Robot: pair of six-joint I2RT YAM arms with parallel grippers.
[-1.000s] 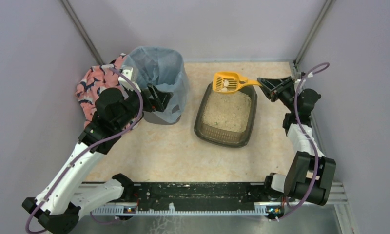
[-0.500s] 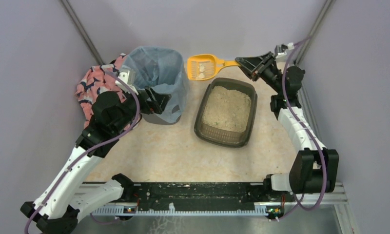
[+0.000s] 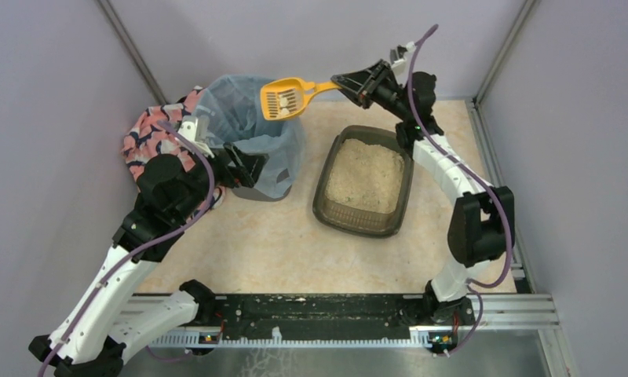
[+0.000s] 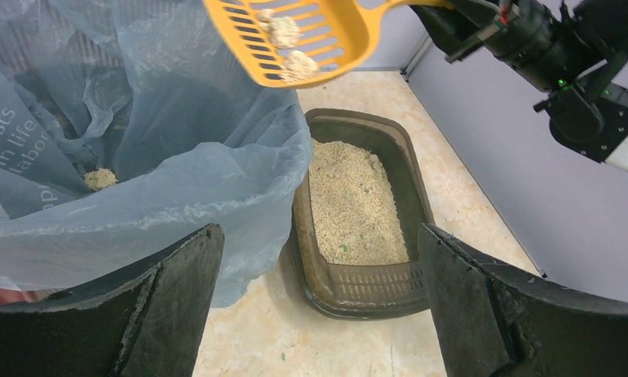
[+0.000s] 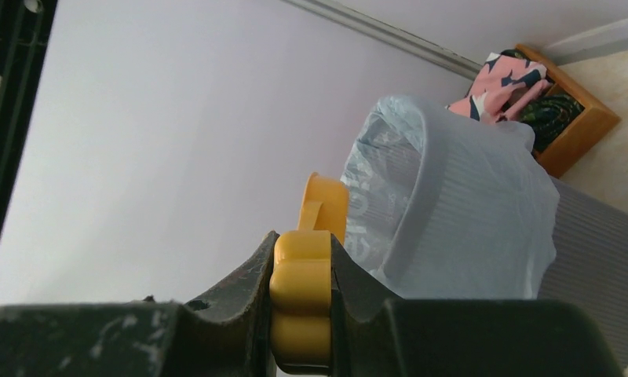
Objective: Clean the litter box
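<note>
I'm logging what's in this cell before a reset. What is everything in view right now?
litter box: one, dark grey-brown with beige litter, on the table, right of the bin.
bin: one, grey, lined with a light blue bag, left of the litter box.
scoop: one, yellow, slotted, in the air over the bin's rim.
clumps: a few, beige, in the scoop.
lone clump: one, beige, inside the bag.
cloth: one, pink with dark pattern, left of and behind the bin.
wooden box: one, brown, holding the cloth.
table: one, beige.
left gripper: black, open, at the bin's near side.
right gripper: black, shut on the scoop's handle.
</note>
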